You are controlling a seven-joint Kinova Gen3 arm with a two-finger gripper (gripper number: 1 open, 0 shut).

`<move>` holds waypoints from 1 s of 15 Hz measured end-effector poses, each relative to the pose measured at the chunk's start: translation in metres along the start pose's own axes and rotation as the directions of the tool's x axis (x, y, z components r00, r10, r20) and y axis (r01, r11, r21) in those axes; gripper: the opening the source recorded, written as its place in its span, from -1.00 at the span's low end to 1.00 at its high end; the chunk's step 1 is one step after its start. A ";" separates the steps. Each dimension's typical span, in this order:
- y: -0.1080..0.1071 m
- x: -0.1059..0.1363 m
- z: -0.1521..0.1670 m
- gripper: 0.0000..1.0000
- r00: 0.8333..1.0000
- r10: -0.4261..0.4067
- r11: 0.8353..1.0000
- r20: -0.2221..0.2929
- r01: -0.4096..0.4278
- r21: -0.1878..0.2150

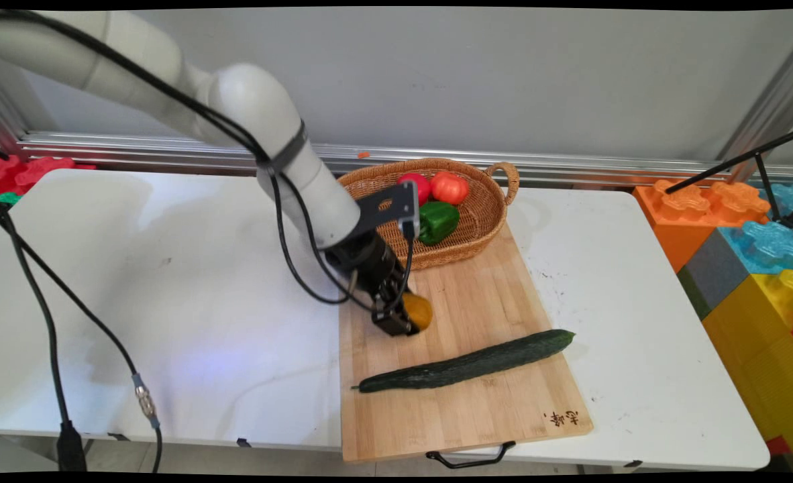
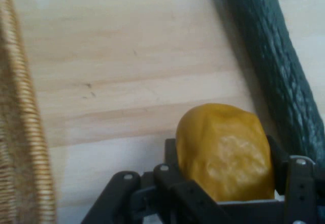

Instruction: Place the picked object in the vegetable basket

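My black gripper point(image 1: 406, 320) is low over the left part of the wooden cutting board point(image 1: 477, 402), shut on a yellow-orange pepper point(image 1: 419, 310). In the hand view the yellow pepper point(image 2: 223, 150) fills the space between the black fingers point(image 2: 300, 183), with the board's light wood beneath it. A long dark green cucumber point(image 1: 467, 362) lies slantwise on the board just in front of the gripper; the same cucumber point(image 2: 274, 61) runs down the right side of the hand view.
A wicker basket point(image 1: 484, 215) at the board's far end holds a red pepper point(image 1: 415, 184), an orange-red tomato point(image 1: 450, 187) and a green pepper point(image 1: 438, 221). Its woven rim point(image 2: 20, 132) shows at the hand view's left. Large coloured blocks point(image 1: 752, 255) stand off the table's right.
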 end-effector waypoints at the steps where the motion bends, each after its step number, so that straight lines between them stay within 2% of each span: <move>1: -0.001 0.006 -0.009 -1.00 1.000 -0.009 1.000 -0.008 0.010 0.014; 5: -0.016 0.032 -0.043 -1.00 0.997 -0.055 0.992 -0.050 0.060 0.111; 7: -0.031 0.039 -0.058 -1.00 0.993 -0.095 0.978 -0.065 0.105 0.179; 9: -0.047 0.039 -0.071 -1.00 0.987 -0.146 0.955 -0.071 0.159 0.249; 11: -0.061 0.033 -0.078 -1.00 0.978 -0.194 0.932 -0.072 0.207 0.299; 15: -0.087 0.015 -0.079 -1.00 0.950 -0.304 0.879 -0.069 0.308 0.365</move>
